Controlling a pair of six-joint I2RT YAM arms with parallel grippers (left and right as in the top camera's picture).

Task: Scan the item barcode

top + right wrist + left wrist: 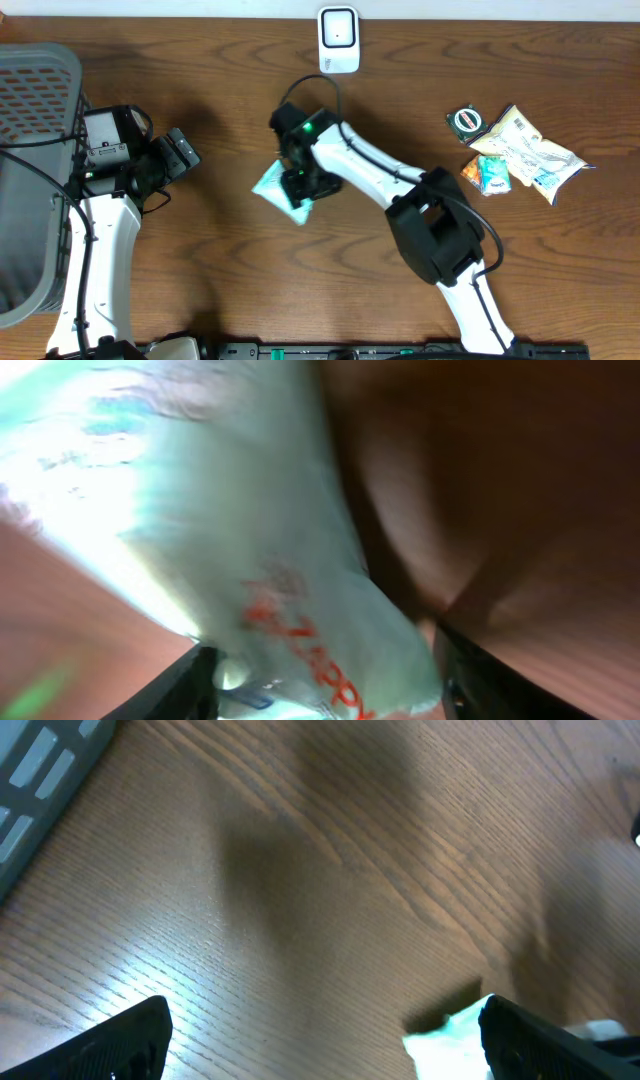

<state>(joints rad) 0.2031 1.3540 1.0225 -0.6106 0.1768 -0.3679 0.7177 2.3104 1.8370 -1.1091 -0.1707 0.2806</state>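
At your far left the grey basket [40, 70] is cut off by the frame edge, so only part of its slatted wall shows. Just right of it your left gripper [185, 152] hangs over bare table [200, 260], its jaws spread wide with nothing between them. It is well apart from the item.

The item, a pale teal packet [270, 185], lies near the middle of the table, and the right gripper [300, 185] sits directly over its right half. From above, the gripper and wrist hide that part of the packet, leaving only its left side and lower corner visible.

In the right wrist view the packet fills the gap between the two fingers [185, 685]. The view is so blurred that you cannot tell whether the jaws are clamped on it or only straddling it. Red lettering shows on the wrapper but is unreadable, and no barcode can be made out.

The white scanner [338, 40] stands at the table's far edge, above and a little right of the packet and apart from it.

Further right lie a round tin [465, 122], a small orange packet [491, 173] and crumpled snack bags [530, 150].
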